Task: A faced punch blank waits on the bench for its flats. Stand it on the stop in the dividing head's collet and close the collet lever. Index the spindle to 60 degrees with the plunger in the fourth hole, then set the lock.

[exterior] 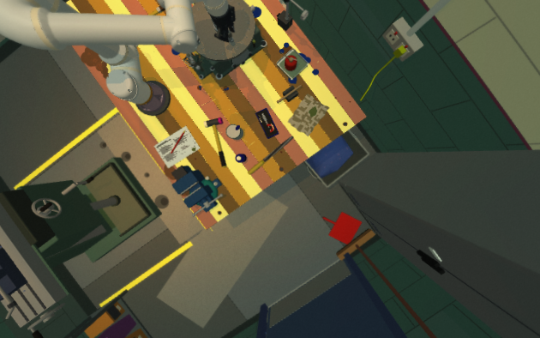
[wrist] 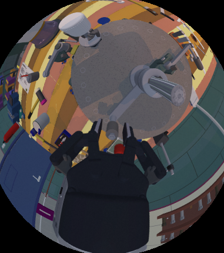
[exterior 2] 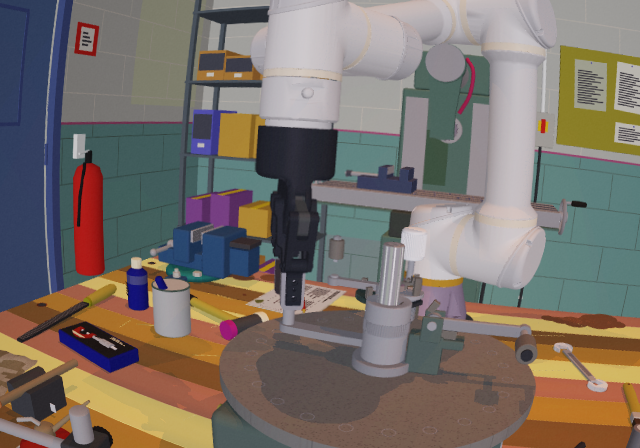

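My gripper [wrist: 112, 129] [exterior 2: 288, 313] hangs over the near-left edge of the dividing head's round plate [exterior 2: 377, 381], open, its fingers either side of the knob [wrist: 111, 129] at the end of the grey collet lever [exterior 2: 320, 333] without holding it. The steel punch blank [exterior 2: 390, 274] stands upright in the collet [exterior 2: 385, 337] at the plate's centre. A second arm with a dark end knob [exterior 2: 526, 351] reaches right from the green block [exterior 2: 431, 342] beside the collet. A white knurled knob [exterior 2: 413, 243] stands behind the blank.
Behind the plate stand the arm's base [exterior 2: 444, 298], a blue vice [exterior 2: 214, 249] and metal shelving [exterior 2: 222, 123]. Left of the plate lie a hammer [exterior 2: 232, 322], a white cup [exterior 2: 171, 306], a blue bottle [exterior 2: 137, 283], a file [exterior 2: 67, 306] and a blue case [exterior 2: 98, 346]. A spanner [exterior 2: 581, 366] lies right.
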Tool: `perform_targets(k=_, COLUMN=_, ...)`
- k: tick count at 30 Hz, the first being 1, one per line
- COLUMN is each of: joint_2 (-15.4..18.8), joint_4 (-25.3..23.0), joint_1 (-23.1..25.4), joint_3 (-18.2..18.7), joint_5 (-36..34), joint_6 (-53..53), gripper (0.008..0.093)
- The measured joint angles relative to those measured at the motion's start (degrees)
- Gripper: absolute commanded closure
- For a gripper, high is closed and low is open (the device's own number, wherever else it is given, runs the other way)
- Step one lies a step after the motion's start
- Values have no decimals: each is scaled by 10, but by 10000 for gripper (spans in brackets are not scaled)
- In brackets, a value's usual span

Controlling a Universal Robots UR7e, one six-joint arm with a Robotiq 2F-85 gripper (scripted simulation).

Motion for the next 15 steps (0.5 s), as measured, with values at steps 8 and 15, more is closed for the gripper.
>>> perform_targets(k=8, joint_2=0, joint_4=0, joint_1=0, joint_3=0, joint_5=0, joint_6=0, gripper=554)
perform_targets(k=15, joint_2=0, joint_4=0, joint_1=0, joint_3=0, joint_5=0, joint_6=0, gripper=694)
